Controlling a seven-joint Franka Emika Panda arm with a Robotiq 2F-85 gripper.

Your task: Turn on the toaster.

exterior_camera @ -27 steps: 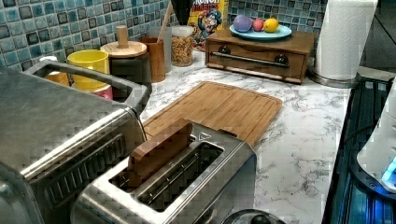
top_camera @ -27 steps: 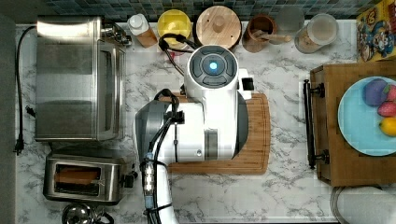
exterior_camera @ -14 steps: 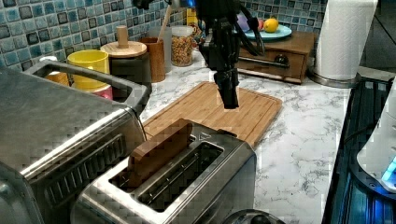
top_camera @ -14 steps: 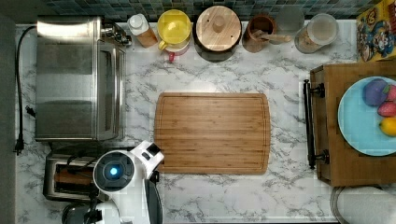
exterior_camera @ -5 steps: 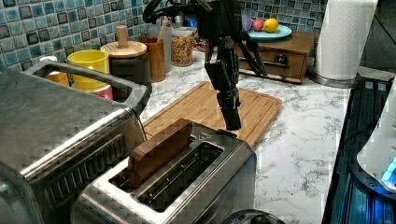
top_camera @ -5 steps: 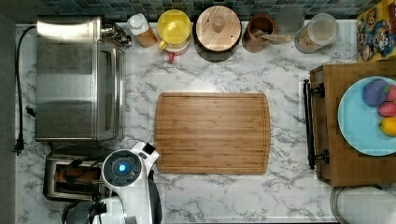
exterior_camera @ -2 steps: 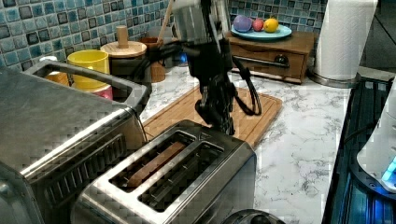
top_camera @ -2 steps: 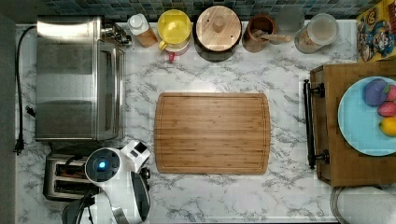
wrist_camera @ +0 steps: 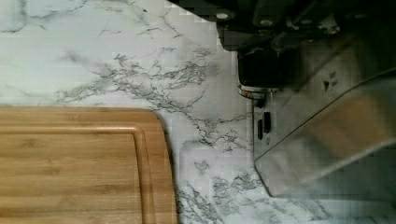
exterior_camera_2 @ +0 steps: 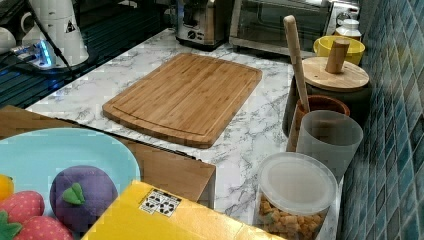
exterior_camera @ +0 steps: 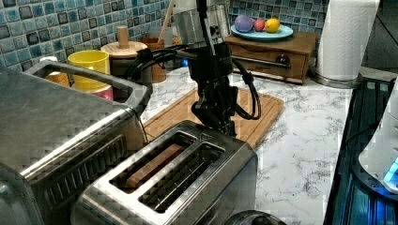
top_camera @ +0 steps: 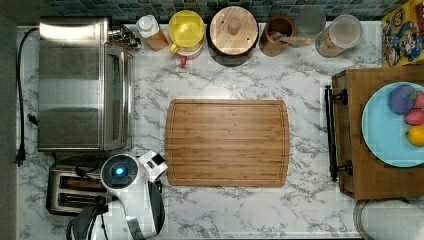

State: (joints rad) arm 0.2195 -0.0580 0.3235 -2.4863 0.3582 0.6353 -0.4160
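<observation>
The toaster (exterior_camera: pixel 183 180) is a small brushed-steel box with two long top slots, in the foreground of the left view. A brown bread slice (exterior_camera: pixel 152 165) sits low inside one slot. My gripper (exterior_camera: pixel 224 125) is down at the toaster's far end, its dark tip partly hidden behind the toaster's top edge. In the wrist view my gripper (wrist_camera: pixel 259 77) is shut and rests against a dark, chrome-edged part on the toaster's (wrist_camera: pixel 327 135) steel end face. In the top view my arm (top_camera: pixel 120 172) covers the right end of the toaster (top_camera: pixel 72 189).
A large steel toaster oven (top_camera: pixel 82 82) stands right beside the toaster. A bamboo cutting board (top_camera: pixel 227 142) lies mid-counter. Jars and a yellow mug (top_camera: pixel 186 25) line the tiled wall. A wooden box with a blue fruit plate (top_camera: pixel 390 125) stands at the top view's right.
The bread slice stood high out of the slot a second ago and now sits sunk inside it. My gripper came down from above the cutting board to the toaster's far end.
</observation>
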